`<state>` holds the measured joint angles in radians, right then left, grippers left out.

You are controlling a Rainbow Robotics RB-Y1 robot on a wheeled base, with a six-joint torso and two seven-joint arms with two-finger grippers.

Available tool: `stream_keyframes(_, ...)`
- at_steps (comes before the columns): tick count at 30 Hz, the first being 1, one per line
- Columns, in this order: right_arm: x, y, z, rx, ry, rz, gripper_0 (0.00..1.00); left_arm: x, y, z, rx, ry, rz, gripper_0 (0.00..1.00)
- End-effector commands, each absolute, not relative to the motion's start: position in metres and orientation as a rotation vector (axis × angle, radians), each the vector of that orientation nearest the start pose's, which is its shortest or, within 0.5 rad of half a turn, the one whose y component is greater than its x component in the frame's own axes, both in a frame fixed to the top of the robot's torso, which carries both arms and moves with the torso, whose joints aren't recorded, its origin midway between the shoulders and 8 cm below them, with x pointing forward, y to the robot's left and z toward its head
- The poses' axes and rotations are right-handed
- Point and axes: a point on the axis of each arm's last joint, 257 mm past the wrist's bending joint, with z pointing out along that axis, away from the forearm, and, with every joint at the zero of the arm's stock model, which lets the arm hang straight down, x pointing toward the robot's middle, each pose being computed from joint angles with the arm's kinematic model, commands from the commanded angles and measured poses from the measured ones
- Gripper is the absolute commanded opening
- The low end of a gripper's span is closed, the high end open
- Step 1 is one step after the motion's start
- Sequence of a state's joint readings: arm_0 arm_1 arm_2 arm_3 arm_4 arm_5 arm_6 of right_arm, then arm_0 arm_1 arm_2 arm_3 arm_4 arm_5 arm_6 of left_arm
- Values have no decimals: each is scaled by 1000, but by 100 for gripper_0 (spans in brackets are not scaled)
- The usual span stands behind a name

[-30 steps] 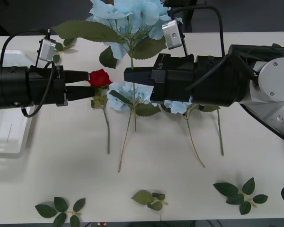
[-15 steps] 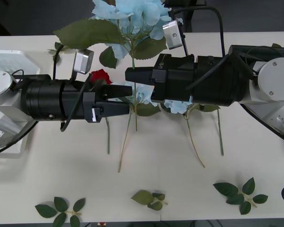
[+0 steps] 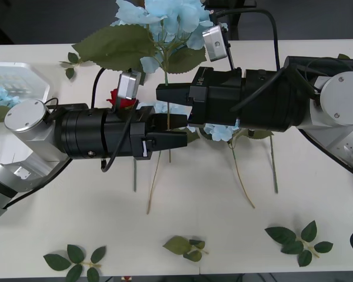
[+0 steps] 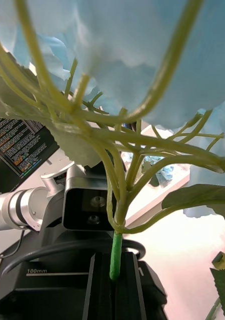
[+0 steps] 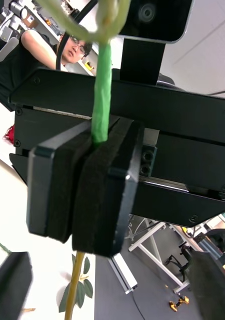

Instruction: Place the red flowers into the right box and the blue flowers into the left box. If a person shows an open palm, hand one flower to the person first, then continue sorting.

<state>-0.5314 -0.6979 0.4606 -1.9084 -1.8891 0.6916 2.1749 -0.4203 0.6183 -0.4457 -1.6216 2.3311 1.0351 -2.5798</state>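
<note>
White table (image 3: 223, 217) bears leaf sprigs (image 3: 299, 239); right hand (image 3: 162, 93) clamps blue flower (image 3: 165, 17), left hand (image 3: 177, 130) apart.

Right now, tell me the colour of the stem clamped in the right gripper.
Bright green, clearest in the left wrist view: stem in the right gripper.

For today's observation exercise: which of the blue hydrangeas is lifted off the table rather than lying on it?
The big hydrangea at the far middle: the right tool is clamped on its green stem, holding it upright. The others lie flat.
</note>
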Motion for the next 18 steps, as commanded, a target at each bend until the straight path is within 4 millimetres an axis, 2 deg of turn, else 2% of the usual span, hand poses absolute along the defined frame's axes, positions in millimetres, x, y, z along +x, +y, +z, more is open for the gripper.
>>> stream_keyframes(1,402,44,-3,-926,1468,1214,0,360,-28,-64,961,1375,-1594,0)
stream_keyframes(12,404,41,-5,-926,1476,1206,0,361,-27,-63,960,1376,-1592,0)
stream_keyframes(13,405,40,-5,-927,1477,1199,6,362,-27,-63,961,1377,-1590,0)
stream_keyframes(16,413,25,-11,-921,1506,1160,46,361,-27,-64,960,1378,-1592,0)
stream_keyframes(18,418,11,-14,-905,1528,1138,59,361,-27,-64,961,1377,-1591,0)
